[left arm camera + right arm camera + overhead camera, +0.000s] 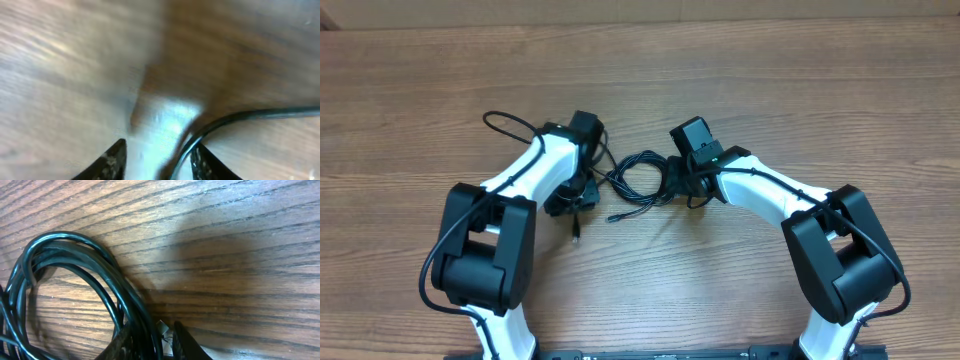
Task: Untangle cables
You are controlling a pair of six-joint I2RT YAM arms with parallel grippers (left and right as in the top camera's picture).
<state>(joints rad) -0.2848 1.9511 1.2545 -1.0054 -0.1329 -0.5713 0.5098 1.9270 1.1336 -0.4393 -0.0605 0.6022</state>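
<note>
The wooden table (pixel 750 80) carries the cables (pixel 640 172) as one coil at mid-table, between the two arms and close to both. The right gripper (pixel 150 344) is at the coil's right edge, its jaws narrowed onto several strands. The left gripper (pixel 157 161) is at the coil's left, jaws partly open. One strand (pixel 250 116) runs in from the right and passes between them unclamped. A plug end (pixel 612 216) trails toward the near side. No other object stands in the way.

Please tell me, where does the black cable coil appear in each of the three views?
Overhead: the cable coil lies at the centre of the picture.
Left wrist: only one black strand shows, curving from the right edge toward the bottom.
Right wrist: the cable coil fills the lower left.
Shared landmark: the wood-grain table.
</note>
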